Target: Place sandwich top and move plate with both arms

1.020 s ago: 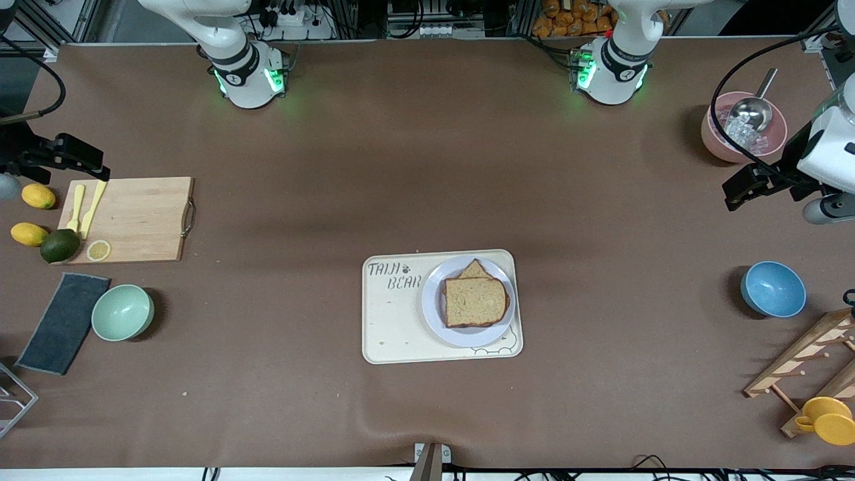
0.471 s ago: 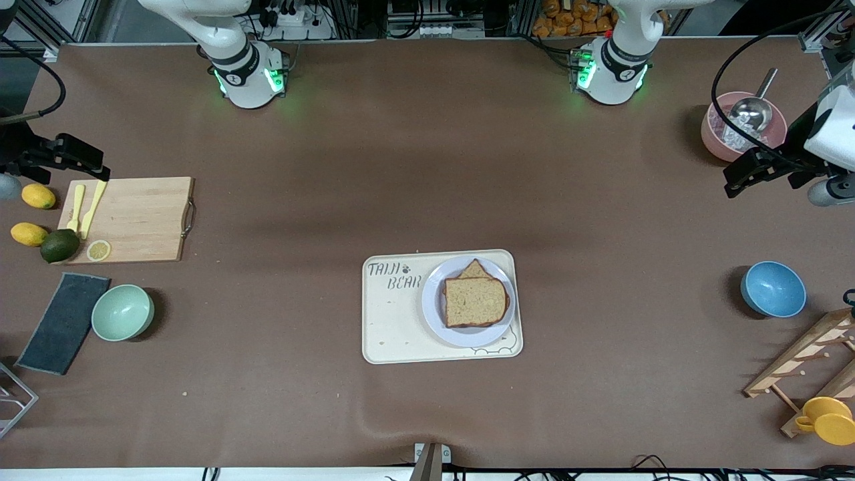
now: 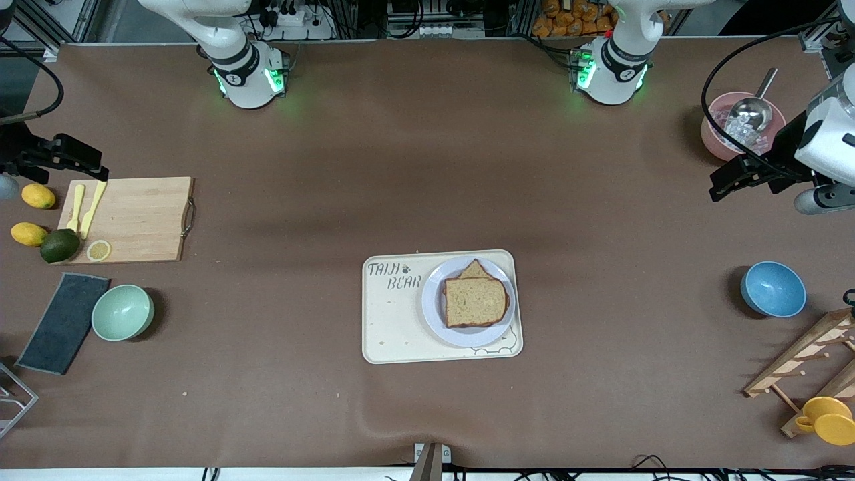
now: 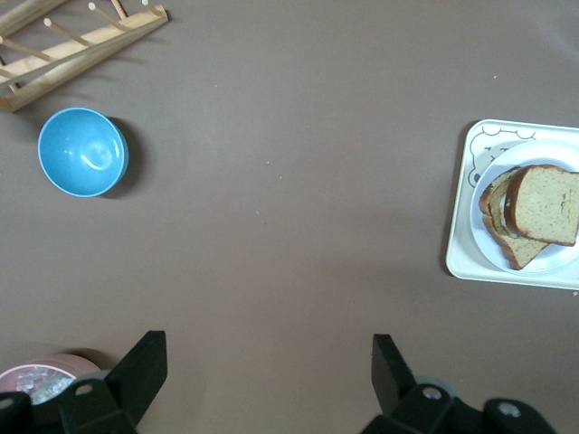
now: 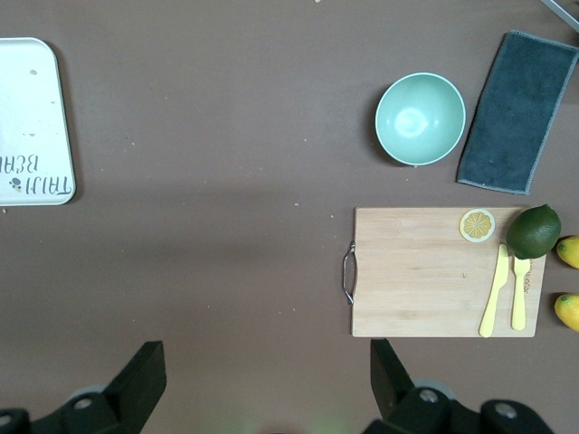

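Note:
The sandwich top, a plain brown bread slice, lies on top of the stack on the lavender-white plate. A corner of a lower slice sticks out under it. The plate sits on the cream bear tray at the table's middle. The left wrist view also shows the slice, the plate and the tray. My left gripper is open and empty, up over bare table beside the pink bowl. My right gripper is open and empty, over the table by the cutting board's far corner.
A pink bowl with a metal scoop, a blue bowl, a wooden rack and a yellow cup stand at the left arm's end. A cutting board, green bowl, grey cloth and fruit lie at the right arm's end.
My left gripper has shifted slightly toward the table's middle. The right arm, the plate and the bread have not moved.

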You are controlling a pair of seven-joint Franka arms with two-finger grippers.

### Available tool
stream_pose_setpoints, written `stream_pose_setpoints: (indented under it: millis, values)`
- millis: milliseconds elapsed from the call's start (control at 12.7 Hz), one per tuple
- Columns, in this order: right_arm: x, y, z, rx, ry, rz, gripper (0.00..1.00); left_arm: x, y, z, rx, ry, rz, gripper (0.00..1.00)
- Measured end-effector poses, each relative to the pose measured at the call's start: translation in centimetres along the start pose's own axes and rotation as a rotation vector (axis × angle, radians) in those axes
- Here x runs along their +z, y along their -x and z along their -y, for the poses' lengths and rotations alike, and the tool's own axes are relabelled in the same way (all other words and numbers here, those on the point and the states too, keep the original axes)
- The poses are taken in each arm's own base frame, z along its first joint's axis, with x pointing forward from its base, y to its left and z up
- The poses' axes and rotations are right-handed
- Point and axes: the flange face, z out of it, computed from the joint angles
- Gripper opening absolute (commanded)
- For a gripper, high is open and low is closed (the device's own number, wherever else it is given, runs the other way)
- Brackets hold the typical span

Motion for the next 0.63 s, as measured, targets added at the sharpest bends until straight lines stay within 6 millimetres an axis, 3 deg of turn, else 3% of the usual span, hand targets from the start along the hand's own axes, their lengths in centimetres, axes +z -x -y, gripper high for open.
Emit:
stream_pose_setpoints:
  millis: [628]
  values:
    - [0.0, 0.0, -0.03, 0.001, 0.0, 0.0, 1.0, 0.26, 0.19, 0.4, 0.095, -0.021, 0.022, 1.0]
